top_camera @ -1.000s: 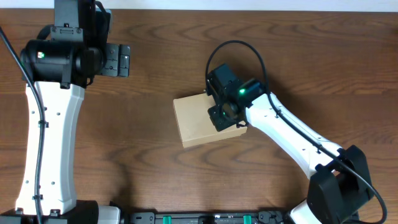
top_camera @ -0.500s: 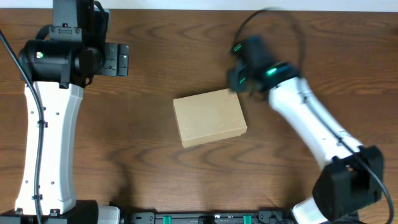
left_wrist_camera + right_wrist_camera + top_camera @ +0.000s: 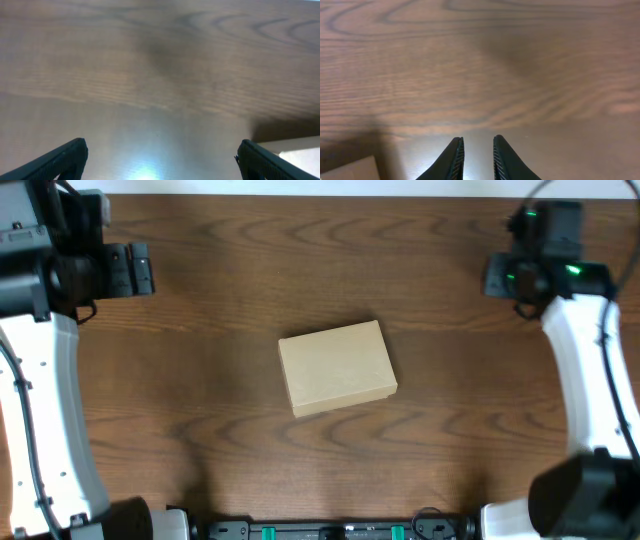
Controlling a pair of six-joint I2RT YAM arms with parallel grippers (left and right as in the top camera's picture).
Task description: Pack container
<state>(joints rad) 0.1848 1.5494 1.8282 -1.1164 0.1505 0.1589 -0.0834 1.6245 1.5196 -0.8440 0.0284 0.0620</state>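
Overhead, we see the container (image 3: 337,367) lying shut at the middle of the table (image 3: 300,240), with nothing touching it.
We judge it light, stiff cardboard with fairly slick sides, best taken across its short sides or by the flap edge. The left gripper (image 3: 161,145) gapes wide and empty; the right gripper (image 3: 478,140) stands narrowly parted, holding nothing.
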